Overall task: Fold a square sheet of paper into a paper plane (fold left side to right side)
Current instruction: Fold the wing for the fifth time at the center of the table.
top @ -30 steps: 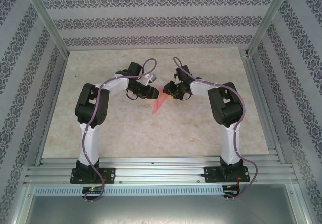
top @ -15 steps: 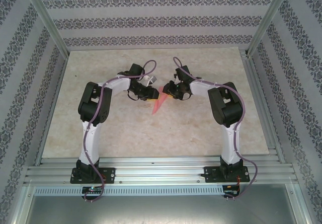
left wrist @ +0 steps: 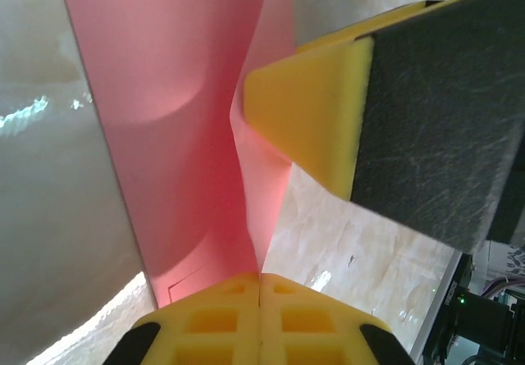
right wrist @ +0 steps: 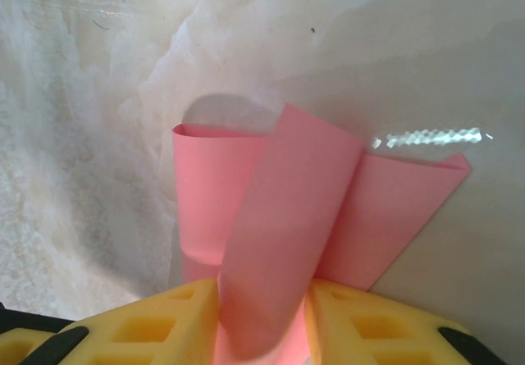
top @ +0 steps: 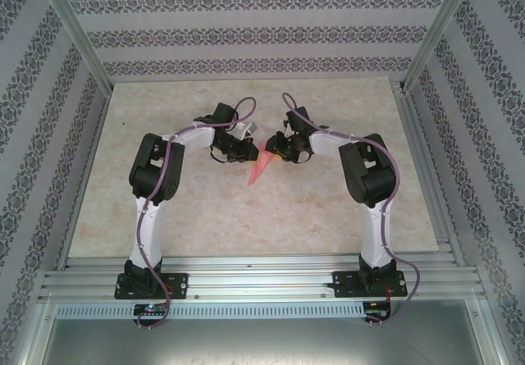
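you have both arms meeting over the middle of the pale marbled tabletop (top: 205,209), with the salmon-pink folded paper sheet (top: 259,166) between them. from above it looks like a narrow pointed strip, its tip aimed toward the arm bases and its far end up at the fingers.

your left fingers (top: 244,152) are closed tight. in the left wrist view the two yellow tips (left wrist: 260,279) meet at a seam and the paper (left wrist: 180,135) comes straight out of it, so they are pinching the sheet. the paper rises from there in a curved, creased wall, and one yellow-and-grey pad (left wrist: 308,119) of the other arm presses against its edge.

your right fingers (top: 275,150) stand partly apart, with a bent band of the paper (right wrist: 287,209) filling the gap between the yellow tips (right wrist: 262,287) — both sides touch it, a grip on the sheet. behind that band, two folded flaps spread left and right just above the tabletop (right wrist: 98,135).
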